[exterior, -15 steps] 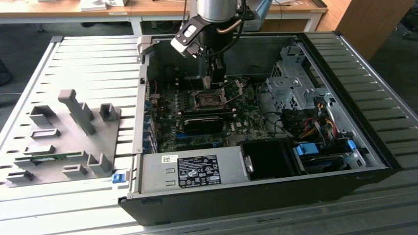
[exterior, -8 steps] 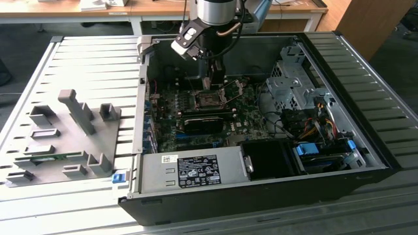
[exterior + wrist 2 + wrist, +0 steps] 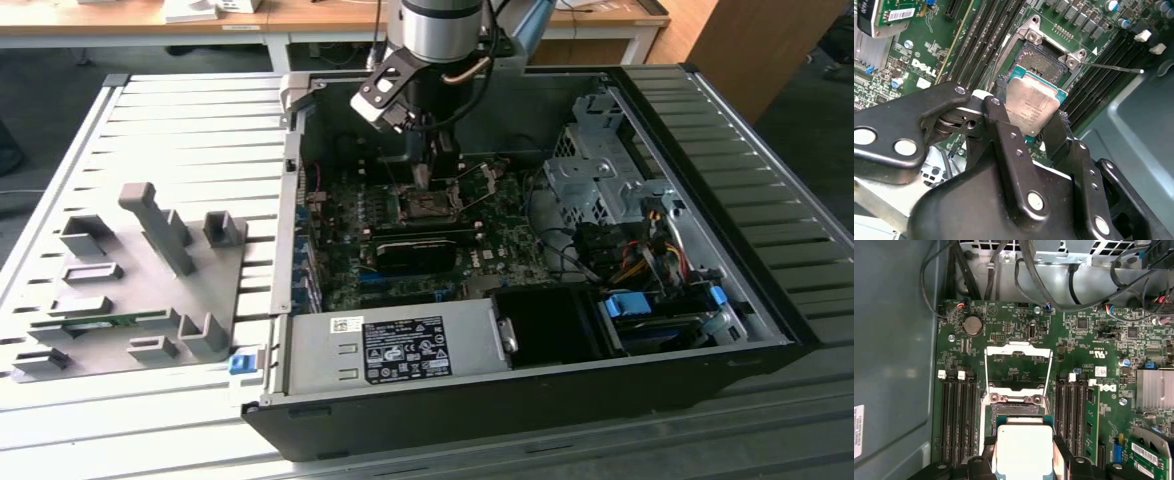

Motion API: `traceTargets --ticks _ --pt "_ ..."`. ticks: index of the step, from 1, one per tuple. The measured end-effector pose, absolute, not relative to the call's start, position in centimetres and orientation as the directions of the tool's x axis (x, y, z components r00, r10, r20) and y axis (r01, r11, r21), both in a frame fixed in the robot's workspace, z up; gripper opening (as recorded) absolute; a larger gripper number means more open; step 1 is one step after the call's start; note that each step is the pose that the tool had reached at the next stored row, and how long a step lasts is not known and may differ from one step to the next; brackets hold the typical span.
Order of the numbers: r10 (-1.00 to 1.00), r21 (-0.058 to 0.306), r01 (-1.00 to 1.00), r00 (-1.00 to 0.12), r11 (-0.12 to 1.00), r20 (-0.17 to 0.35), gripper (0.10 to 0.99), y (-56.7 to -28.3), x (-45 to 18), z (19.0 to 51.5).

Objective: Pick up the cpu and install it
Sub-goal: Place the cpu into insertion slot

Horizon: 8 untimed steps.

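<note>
The cpu (image 3: 1031,106) is a small flat square chip with a shiny silver top and a green edge, and my gripper (image 3: 1029,119) is shut on it, one black finger (image 3: 1000,127) on each side. It hangs tilted just above the dark metal-framed socket (image 3: 1043,61) on the green motherboard. In the first wrist view the cpu (image 3: 1023,447) sits between the fingers of the gripper (image 3: 1023,462), near the socket (image 3: 1014,410), whose load plate (image 3: 1016,369) is folded open. In the exterior view the gripper (image 3: 424,178) reaches down into the open computer case (image 3: 534,400) over the socket (image 3: 427,207).
A grey tray (image 3: 134,290) with upright holders lies at the exterior view's left of the case. Inside the case are a power supply (image 3: 387,350), a drive cage (image 3: 601,170) and cable bundles (image 3: 627,255). A memory strip (image 3: 1090,425) stands in the slots beside the socket.
</note>
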State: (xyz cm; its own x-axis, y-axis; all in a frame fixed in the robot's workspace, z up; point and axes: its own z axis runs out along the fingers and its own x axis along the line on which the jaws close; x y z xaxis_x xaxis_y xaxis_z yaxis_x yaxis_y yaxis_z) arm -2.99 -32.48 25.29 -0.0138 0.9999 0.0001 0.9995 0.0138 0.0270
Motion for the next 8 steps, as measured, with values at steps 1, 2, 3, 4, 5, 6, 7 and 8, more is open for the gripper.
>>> traceTargets --ticks 1,2,3,4,5,6,7,8 --pt "1.000 0.027 1.000 -0.014 0.014 0.000 0.533 -32.5 -3.0 25.1" --pt "1.000 0.027 1.000 -0.014 0.014 0.000 0.533 -32.5 -3.0 25.0" --pt "1.000 0.027 1.000 -0.014 0.014 0.000 0.533 -32.5 -3.0 24.8" --pt "1.000 0.027 1.000 -0.014 0.014 0.000 0.533 -32.5 -3.0 24.6" --pt "1.000 0.027 1.000 -0.014 0.014 0.000 0.533 -32.5 -3.0 24.4" --pt "1.000 0.027 1.000 -0.014 0.014 0.000 0.533 -32.5 -3.0 24.3" --pt "1.000 0.027 1.000 -0.014 0.014 0.000 0.533 -32.5 -3.0 24.1" --pt "1.000 0.027 1.000 -0.014 0.014 0.000 0.533 -32.4 -3.0 23.9"
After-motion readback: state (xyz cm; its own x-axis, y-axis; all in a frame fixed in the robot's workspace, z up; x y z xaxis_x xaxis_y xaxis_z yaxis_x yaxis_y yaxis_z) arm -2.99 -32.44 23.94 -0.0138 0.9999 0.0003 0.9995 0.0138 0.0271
